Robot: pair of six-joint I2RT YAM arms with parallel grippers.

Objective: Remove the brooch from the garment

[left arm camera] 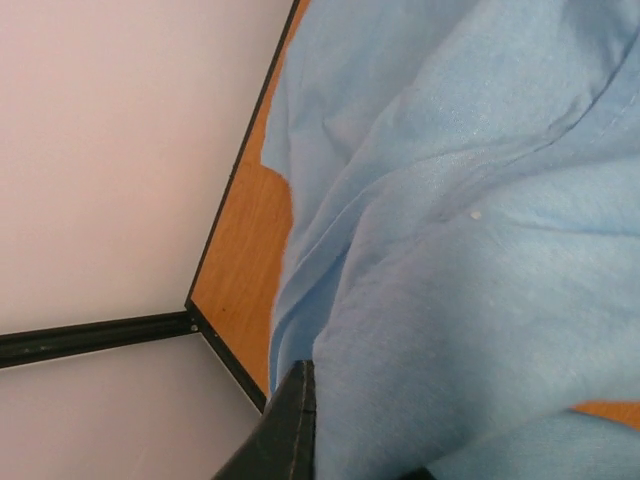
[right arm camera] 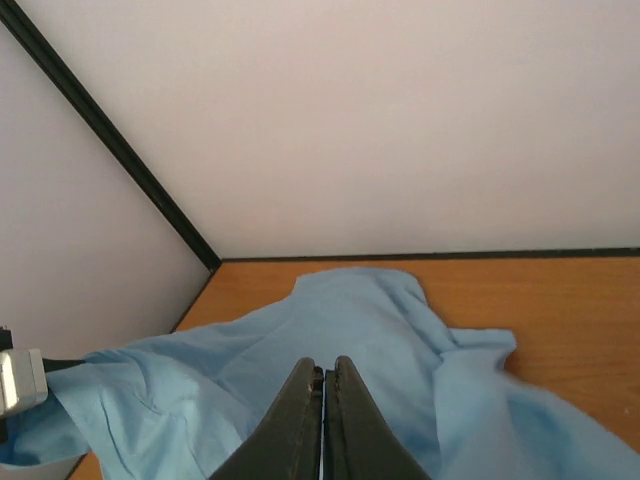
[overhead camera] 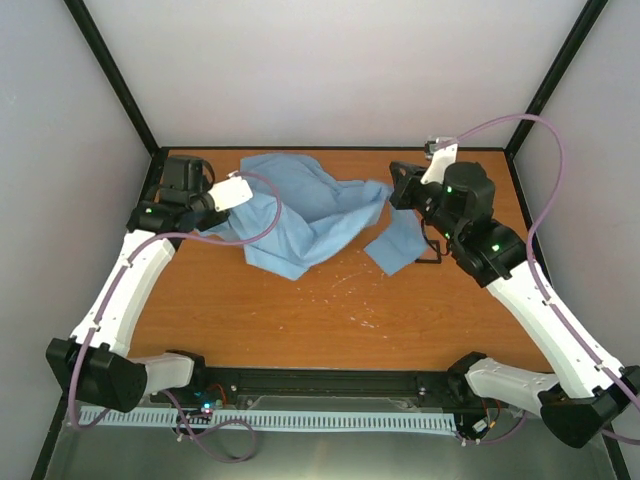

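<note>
Far side of the desk (overhead camera: pixel 300 310): we are looking at a light blue shirt (overhead camera: pixel 305 215) bunched there, its left end held up off the desk by the left jaws, its long axis running left to right between the two arms. The left arm (overhead camera: pixel 130 275) is holding the shirt's far-left edge. The right arm (overhead camera: pixel 540 300) is reaching to its right end, where a loose flap is trailing toward the near side.

We are not finding the brooch in any view. The only small mark showing is a white button (left arm camera: pixel 475 214) on the cloth filling the left wrist view, and that is not it. We are judging that the disc is lying inside a fold or on the underside.

The right jaws are sitting pressed together, with only a hairline showing between the fingers (right arm camera: pixel 300 420) and the shirt spreading ahead of them and off to the left. We cannot tell whether a fold is pinched there. At the left wrist only one dark finger (left arm camera: pixel 292 425) is showing, with cloth lying against it and covering the rest, and the left jaws are gripping the cloth.

With the brooch out of sight, we are not able to say which way it lies from either jaws or which arm is nearer. In our judgement, the coming move is depending on spreading or turning the cloth along that left-right axis until the disc is showing.
</note>
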